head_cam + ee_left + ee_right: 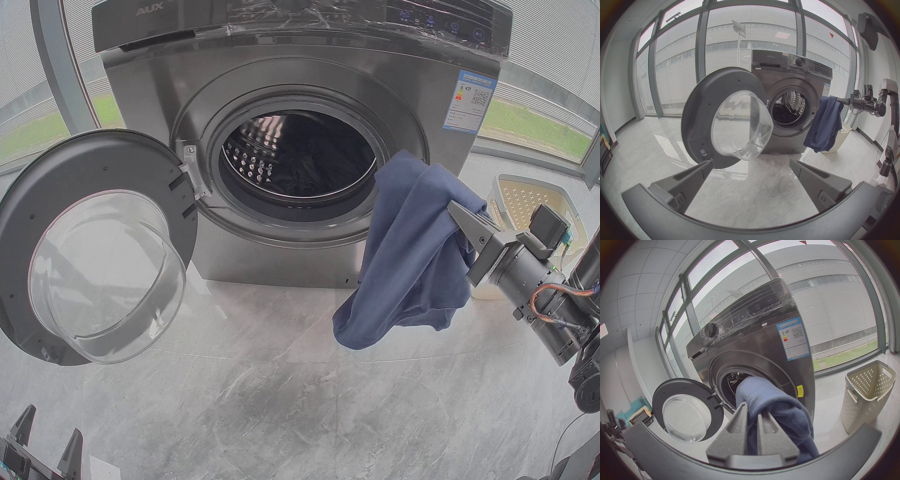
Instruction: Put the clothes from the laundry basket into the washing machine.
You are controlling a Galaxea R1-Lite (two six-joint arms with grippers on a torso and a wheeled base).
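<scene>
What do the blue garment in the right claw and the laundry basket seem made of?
Blue garment: soft matte knit, probably cotton jersey; it hangs in loose folds from the shut right claw. Laundry basket: rigid cream plastic, apparently; moulded walls with perforations.

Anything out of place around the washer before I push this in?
Nothing spilled or damaged. The blue cloth garment hangs clamped in the right gripper, beside the drum opening of the grey metal washing machine, not inside; its round door stands wide open.

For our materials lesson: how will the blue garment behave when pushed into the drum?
Probably floppy: the blue garment hangs in folds from the right hand. Likely light: one pinch holds it. Its low end may drag outside the drum.
</scene>
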